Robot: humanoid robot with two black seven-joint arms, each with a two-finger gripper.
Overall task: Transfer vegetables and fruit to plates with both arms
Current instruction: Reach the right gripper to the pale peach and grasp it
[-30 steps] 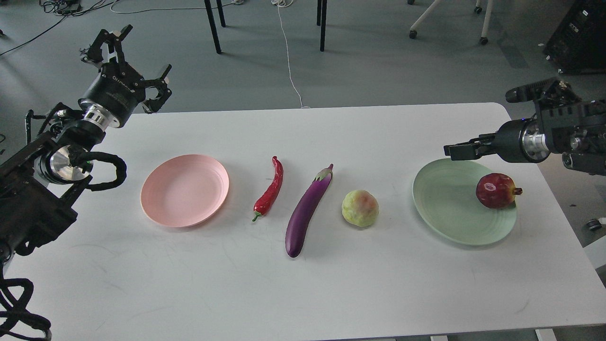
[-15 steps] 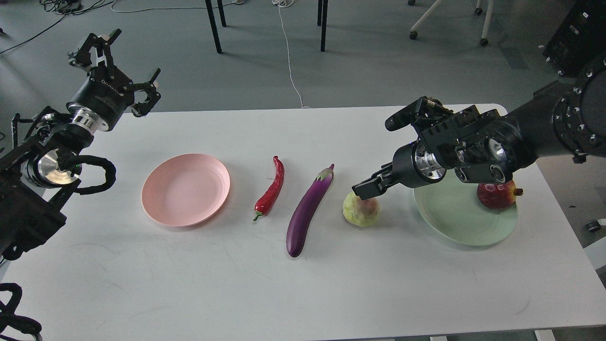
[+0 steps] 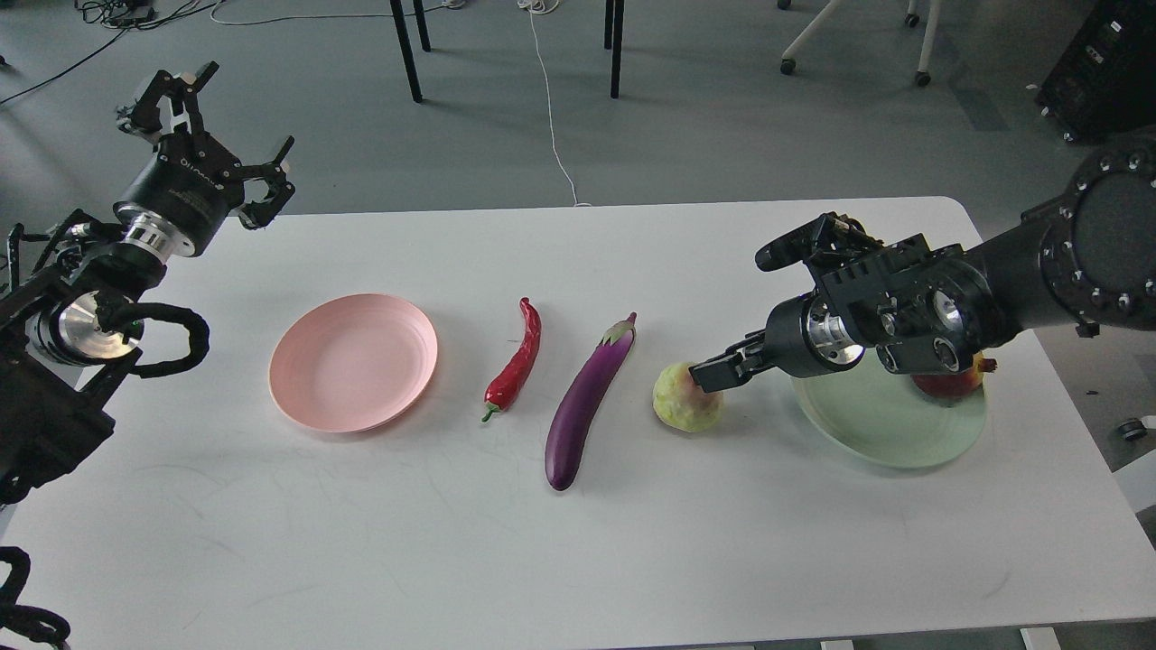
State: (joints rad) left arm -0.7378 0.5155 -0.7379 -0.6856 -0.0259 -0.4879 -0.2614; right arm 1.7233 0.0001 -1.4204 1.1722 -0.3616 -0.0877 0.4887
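Observation:
The red chili pepper (image 3: 517, 361), the purple eggplant (image 3: 585, 404) and the yellow-green bumpy fruit (image 3: 683, 403) lie side by side mid-table. The pale pink plate (image 3: 352, 361) at the left is empty. The mint green plate (image 3: 890, 433) at the right holds the dark red pomegranate (image 3: 946, 385), mostly hidden behind my right arm. My right gripper (image 3: 712, 374) reaches left over the plate, its tip at the bumpy fruit's upper right side; its fingers read as one dark wedge. My left gripper (image 3: 221, 126) is open and empty, raised beyond the table's far left corner.
The white table (image 3: 578, 542) has its far edge just behind both arms. On the floor beyond are chair legs (image 3: 406, 50), a white cable (image 3: 551, 108), wheeled legs (image 3: 921, 45) and a black box (image 3: 1102, 72) at the far right.
My right arm has swung left from the green plate's far edge to the bumpy fruit, then dropped a little at it. My left gripper drifted slightly left and nearer.

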